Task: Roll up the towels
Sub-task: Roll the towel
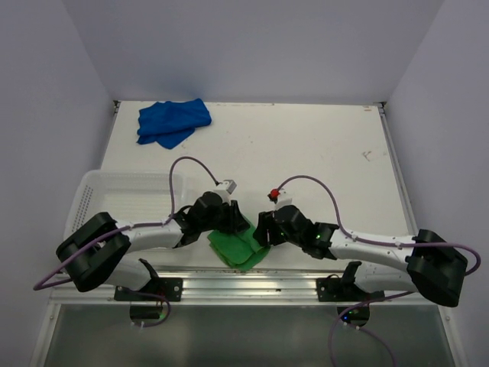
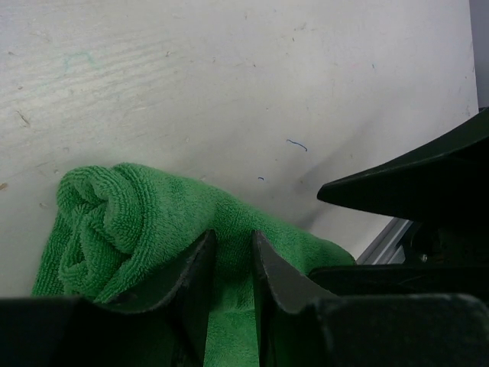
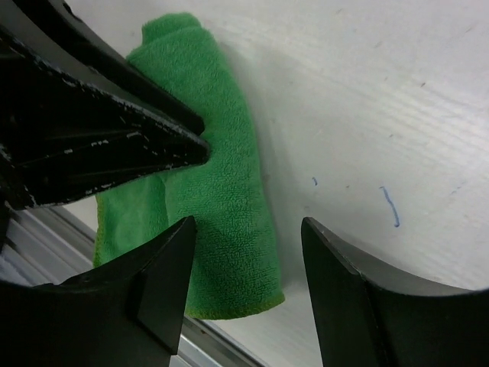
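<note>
Bright green terry-cloth towel (image 1: 238,246), part-rolled at table's (image 1: 306,153) near edge | my left gripper (image 2: 233,245) pinches it, I judge to keep the roll tight | right gripper (image 3: 248,229) spread, gripping nothing

We see a left arm (image 1: 149,235) and a right arm (image 1: 374,243) built of white tubes and bulky black joints, a purple cable (image 1: 187,159) looping over each, and black wedge-shaped fingers (image 3: 164,283).

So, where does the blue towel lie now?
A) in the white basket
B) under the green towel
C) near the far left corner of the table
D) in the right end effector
C: the blue towel lies at the far left corner of the table, apart from the white basket.
</note>
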